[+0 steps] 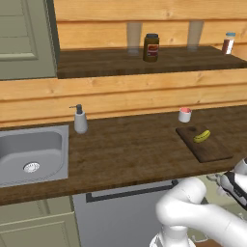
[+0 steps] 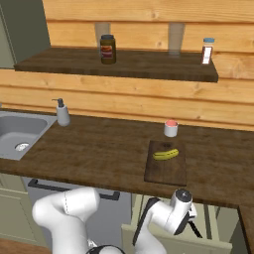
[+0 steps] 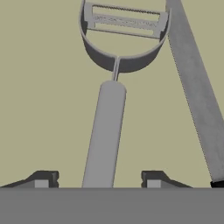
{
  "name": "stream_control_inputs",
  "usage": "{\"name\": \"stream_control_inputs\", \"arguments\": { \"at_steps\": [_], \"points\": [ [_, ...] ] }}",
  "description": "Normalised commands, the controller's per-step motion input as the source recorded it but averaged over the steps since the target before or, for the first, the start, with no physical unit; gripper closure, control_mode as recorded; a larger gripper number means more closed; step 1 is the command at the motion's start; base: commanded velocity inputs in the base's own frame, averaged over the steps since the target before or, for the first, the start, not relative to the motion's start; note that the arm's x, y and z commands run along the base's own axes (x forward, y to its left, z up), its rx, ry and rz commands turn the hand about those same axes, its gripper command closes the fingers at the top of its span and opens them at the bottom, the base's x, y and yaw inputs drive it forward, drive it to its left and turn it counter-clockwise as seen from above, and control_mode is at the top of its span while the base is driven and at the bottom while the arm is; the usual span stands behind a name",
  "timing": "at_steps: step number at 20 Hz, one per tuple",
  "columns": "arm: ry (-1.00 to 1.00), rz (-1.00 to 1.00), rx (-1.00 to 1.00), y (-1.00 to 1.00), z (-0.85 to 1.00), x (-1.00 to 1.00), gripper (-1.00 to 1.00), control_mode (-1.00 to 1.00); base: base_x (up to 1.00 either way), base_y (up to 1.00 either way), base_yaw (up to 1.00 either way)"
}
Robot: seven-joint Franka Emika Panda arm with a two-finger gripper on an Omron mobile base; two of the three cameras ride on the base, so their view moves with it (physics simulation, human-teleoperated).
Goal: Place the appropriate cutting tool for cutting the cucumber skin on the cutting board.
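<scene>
End effector (image 3: 97, 179) was spread, one dark tip on each side of the grey handle of a peeler (image 3: 110, 109) lying on a flat tan surface, seemingly the floor of an open drawer below the counter (image 2: 99, 149). From the tips, the handle ran toward 12 o'clock, ending in a curved yoke with a slotted blade. A long flat grey blade, probably a knife (image 3: 197, 96), lay just beside it at 2 o'clock. Contact between tips and handle could not be told. The peeler looked light, rigid and smooth, so it may slip; the straight handle, near its middle, was judged the best place to grip, clear of the blade. On the counter, the cucumber (image 2: 165, 155) rested on the cutting board (image 2: 166, 171), with a small cup (image 2: 170, 128) at the board's 12 o'clock.
</scene>
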Motion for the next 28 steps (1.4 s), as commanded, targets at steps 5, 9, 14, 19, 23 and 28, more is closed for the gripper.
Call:
{"name": "stream_control_inputs", "arguments": {
  "at_steps": [5,9,14,19,23,28],
  "points": [
    [0.11,0.02,0.0,-0.09,-0.3,-0.05,1.0,-1.0,0.0,0.0,0.0],
    [0.17,0.02,0.0,-0.28,-0.29,-0.03,1.0,-1.0,0.0,0.0,0.0],
    [0.08,0.16,0.01,-0.58,0.07,-0.19,1.0,-1.0,0.0,0.0,0.0],
    [-0.06,0.22,0.0,-0.5,0.95,-0.51,1.0,-1.0,0.0,0.0,0.0],
    [-0.13,0.23,0.0,-0.44,1.0,-0.52,1.0,-1.0,0.0,0.0,0.0],
    [-0.15,0.23,0.0,-0.36,0.8,-0.39,1.0,-1.0,0.0,0.0,0.0]
  ]
}}
